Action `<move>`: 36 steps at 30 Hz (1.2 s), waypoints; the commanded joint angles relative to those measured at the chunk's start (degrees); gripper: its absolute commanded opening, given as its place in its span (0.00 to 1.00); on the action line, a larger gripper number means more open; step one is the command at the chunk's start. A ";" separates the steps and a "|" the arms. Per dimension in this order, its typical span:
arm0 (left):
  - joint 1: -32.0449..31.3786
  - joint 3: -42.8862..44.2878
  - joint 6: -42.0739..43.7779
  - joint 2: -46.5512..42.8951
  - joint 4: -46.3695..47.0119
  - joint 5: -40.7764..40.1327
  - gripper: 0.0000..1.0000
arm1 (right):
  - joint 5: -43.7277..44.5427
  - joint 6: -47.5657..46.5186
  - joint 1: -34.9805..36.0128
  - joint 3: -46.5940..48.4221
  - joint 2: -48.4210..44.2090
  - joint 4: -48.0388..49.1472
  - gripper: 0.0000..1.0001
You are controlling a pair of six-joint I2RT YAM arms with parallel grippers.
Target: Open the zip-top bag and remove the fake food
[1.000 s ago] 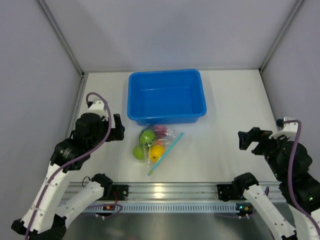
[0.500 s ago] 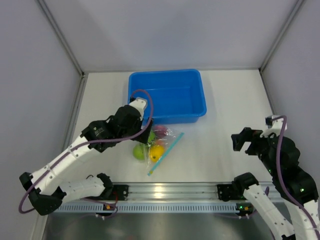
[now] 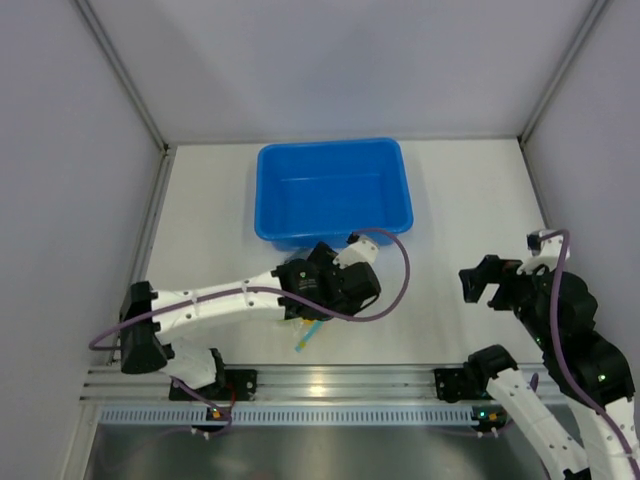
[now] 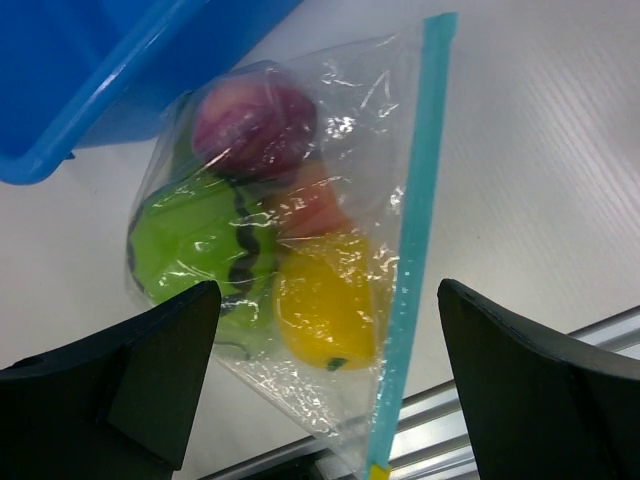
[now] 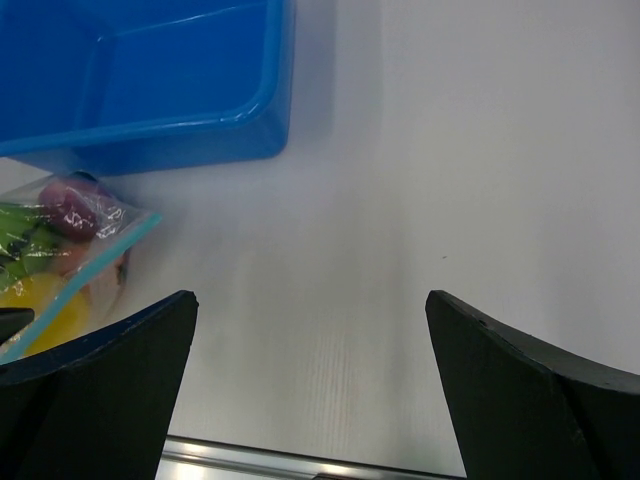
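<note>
The zip-top bag (image 4: 350,120) lies flat on the white table, its teal zipper strip (image 4: 415,240) closed along its right edge. Inside it I see fake food: a purple-pink fruit (image 4: 253,125), a lime green one (image 4: 185,235), a yellow one (image 4: 325,300) and a red-orange one (image 4: 318,205). My left gripper (image 4: 325,292) hovers open above the bag, fingers to either side of it. In the top view the left gripper (image 3: 333,288) covers the bag, and only the zipper end (image 3: 305,340) shows. My right gripper (image 3: 485,283) is open and empty, right of the bag (image 5: 70,235).
The blue plastic tub (image 3: 330,236) stands just behind the bag, empty; it also shows in the left wrist view (image 4: 110,90) and the right wrist view (image 5: 150,80). An aluminium rail (image 3: 330,380) runs along the near table edge. Grey walls enclose the table.
My left arm has swung from the left side rightward and now reaches over the bag. My right gripper has shifted slightly left and stayed open.
</note>
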 commanded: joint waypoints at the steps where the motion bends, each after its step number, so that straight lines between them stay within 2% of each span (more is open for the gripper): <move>1: -2.98 4.75 -2.68 2.20 0.32 -4.50 0.95 | -1.28 1.05 -0.52 -0.81 -0.42 2.10 0.99; 4: -4.92 5.55 -2.95 5.63 0.23 -4.68 0.86 | -2.16 1.32 -0.52 -1.60 -0.95 2.54 0.99; 6: -5.27 5.55 -3.38 7.64 0.23 -4.42 0.75 | -2.33 1.40 -0.52 -1.78 -1.04 2.63 0.99; 17: -6.06 6.69 -5.67 15.90 -3.98 -7.23 0.61 | -3.74 1.75 -0.52 -2.75 -1.13 3.95 0.99; 18: -6.06 7.39 -6.37 16.53 -4.95 -8.80 0.54 | -3.74 1.76 -0.52 -2.75 -1.13 4.04 0.99; 20: -6.06 8.18 -7.95 18.46 -7.49 -10.13 0.48 | -3.83 1.67 -0.52 -2.75 -1.13 4.13 0.99; 21: -6.06 8.71 -8.30 18.81 -7.94 -10.74 0.40 | -3.91 1.75 -0.52 -2.75 -1.13 4.30 0.99; 23: -6.06 9.06 -8.48 19.43 -8.38 -11.27 0.37 | -4.00 1.67 -0.52 -2.84 -1.13 4.48 1.00; 25: -6.06 10.28 -9.45 19.70 -9.35 -12.76 0.22 | -3.92 1.75 -0.52 -2.84 -1.04 4.57 0.99; 26: -6.06 10.73 -9.80 19.87 -10.48 -13.12 0.12 | -4.00 1.76 -0.61 -2.84 -0.96 4.57 0.99; 28: -6.06 12.31 -10.50 19.70 -11.19 -14.08 0.00 | -4.09 1.67 -0.52 -3.01 -0.96 4.65 1.00; 36: -5.97 16.88 -13.04 16.98 -12.08 -17.33 0.00 | -5.84 1.06 -0.52 -3.36 -0.52 5.88 1.00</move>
